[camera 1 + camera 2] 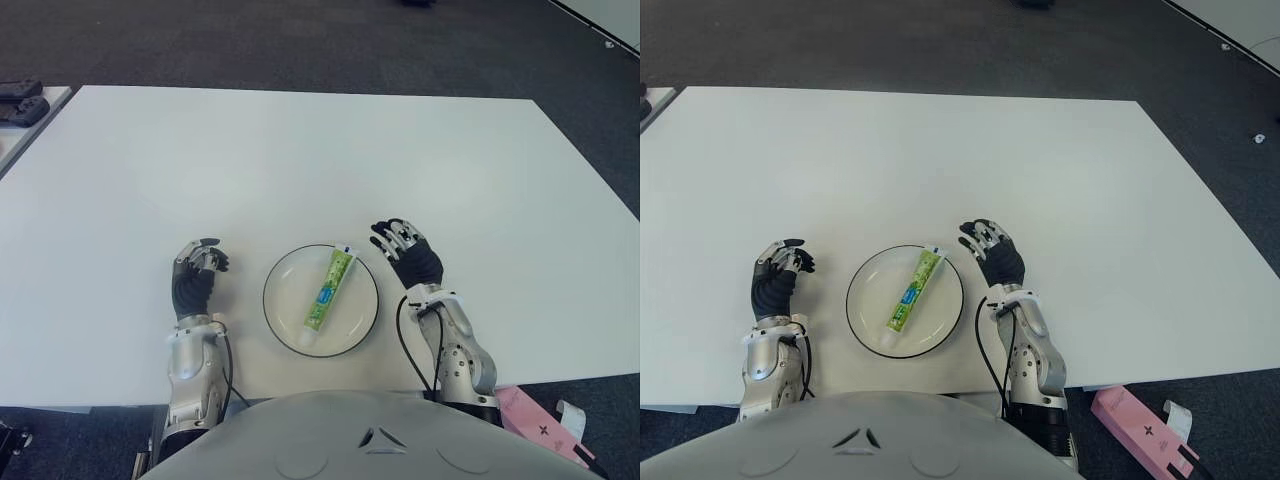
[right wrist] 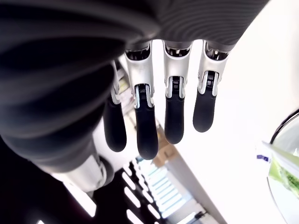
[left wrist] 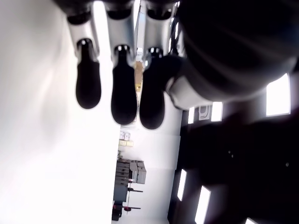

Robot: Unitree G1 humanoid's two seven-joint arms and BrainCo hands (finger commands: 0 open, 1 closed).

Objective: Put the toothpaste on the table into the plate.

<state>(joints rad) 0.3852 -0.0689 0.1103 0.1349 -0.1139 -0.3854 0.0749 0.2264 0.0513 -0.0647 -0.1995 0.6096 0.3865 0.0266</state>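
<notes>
A green toothpaste tube (image 1: pixel 329 289) lies diagonally inside the white plate (image 1: pixel 285 310) near the table's front edge, its cap toward me. My right hand (image 1: pixel 404 249) is just right of the plate, fingers relaxed and holding nothing; the right wrist view shows its fingertips (image 2: pixel 175 126) free, with the tube's end (image 2: pixel 282 170) off to one side. Left of the plate is my left hand (image 1: pixel 197 268), loosely curled and empty, its fingers (image 3: pixel 124 100) bare in the left wrist view.
The white table (image 1: pixel 320 170) stretches far ahead and to both sides. Black devices (image 1: pixel 20 102) sit on a neighbouring table at the far left. A pink box (image 1: pixel 1135 428) lies on the dark floor at the lower right.
</notes>
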